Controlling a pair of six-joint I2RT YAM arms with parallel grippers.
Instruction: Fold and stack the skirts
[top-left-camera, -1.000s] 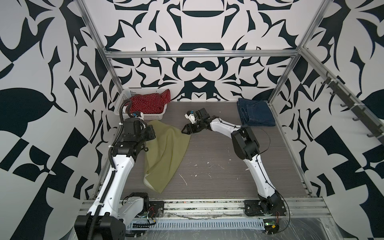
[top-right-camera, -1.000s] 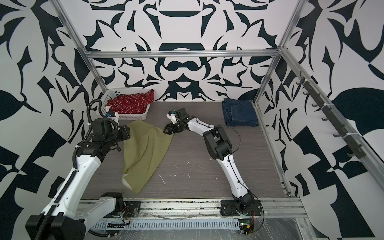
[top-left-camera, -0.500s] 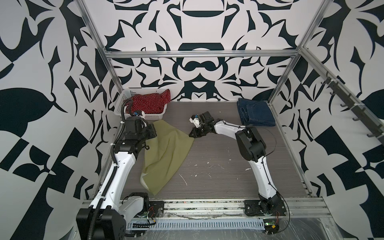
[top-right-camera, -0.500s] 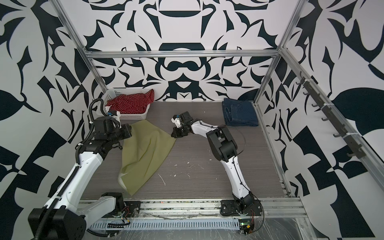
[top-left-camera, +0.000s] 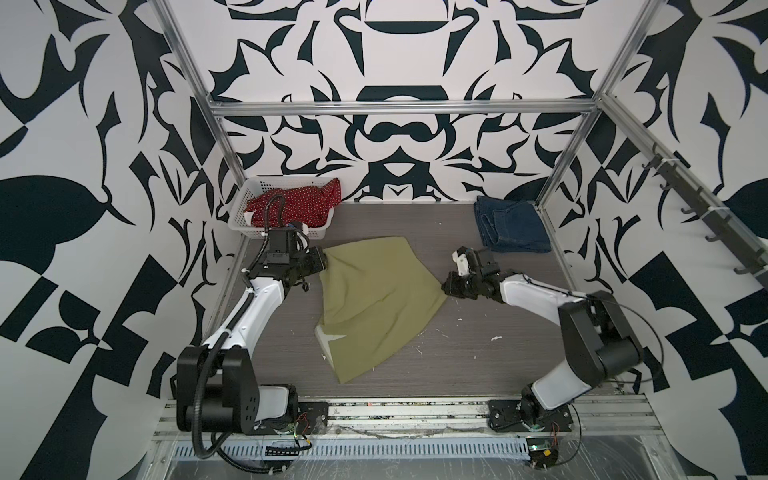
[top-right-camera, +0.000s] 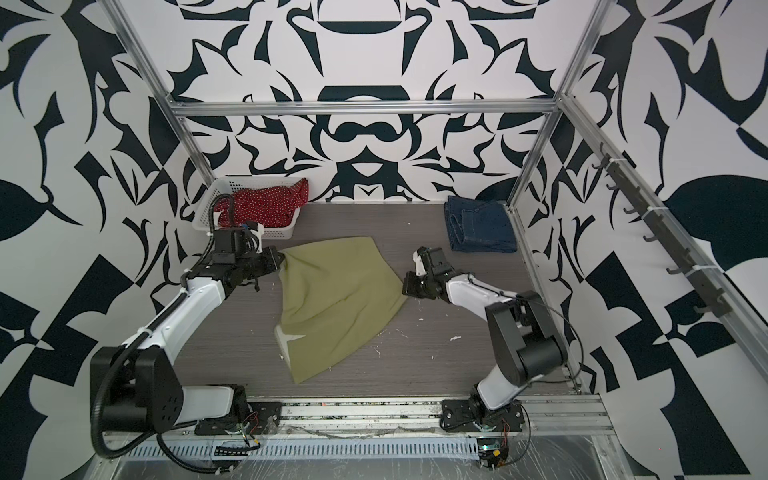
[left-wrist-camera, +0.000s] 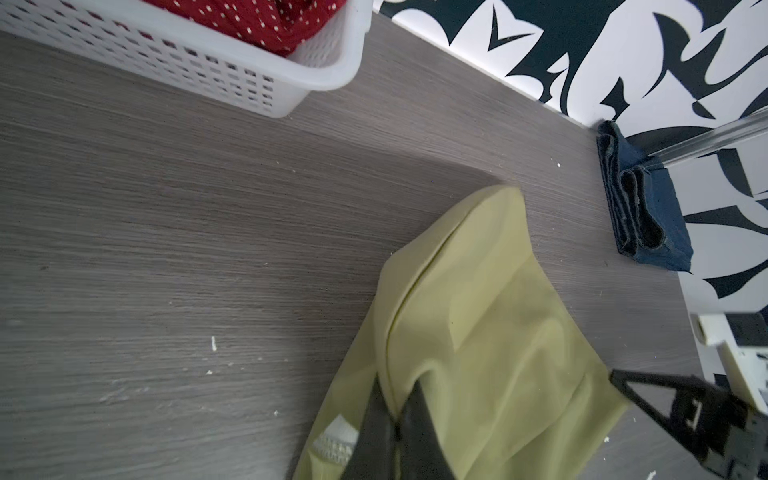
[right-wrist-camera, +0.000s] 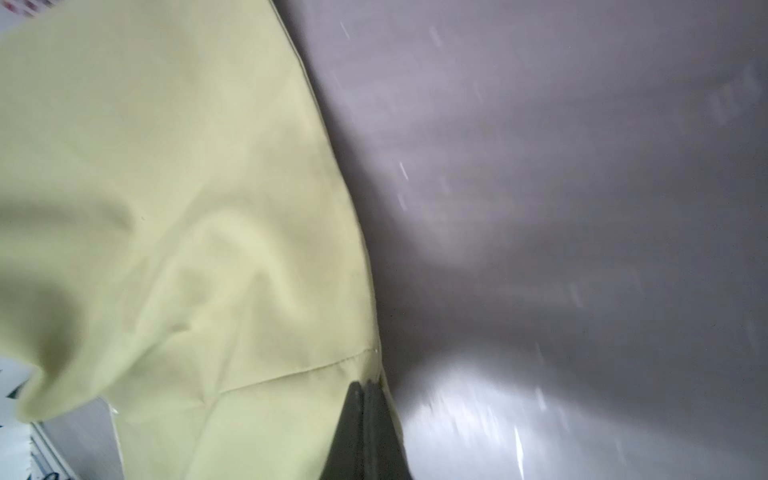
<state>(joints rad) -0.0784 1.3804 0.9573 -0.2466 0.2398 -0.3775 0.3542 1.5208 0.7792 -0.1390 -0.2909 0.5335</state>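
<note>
Because the olive-green skirt (top-left-camera: 374, 299) is thin, soft cloth, I'd judge it light and floppy. It will sag wherever nothing holds it and won't break, though it may slide through a weak pinch. Best grip is at corners or hem edges, two points well apart, so it spreads flat.

That's roughly the case now. The left hand (top-left-camera: 322, 262) is pinched fully closed on the far-left corner. The right hand (top-left-camera: 446, 286) is closed tight on the right corner, just beside a stitched seam. In the left wrist view the fingers (left-wrist-camera: 419, 428) have fabric squeezed between them.

The skirt sits left of centre on the worktop (top-left-camera: 478, 353), stretched between the two hands. Its near end lies flat and the held edges look slightly raised.

It is plain olive with no print, roughly fan-shaped, and creases radiate from the left grip. A white patch (top-left-camera: 328, 336) shows at the near-left edge, lining or label, can't tell.

The denim skirt (top-left-camera: 513, 224) is folded at the far-right corner. The red polka-dot skirt (top-left-camera: 295, 203) is bunched in the white basket (top-left-camera: 245, 199) at the far left, not yet folded.
</note>
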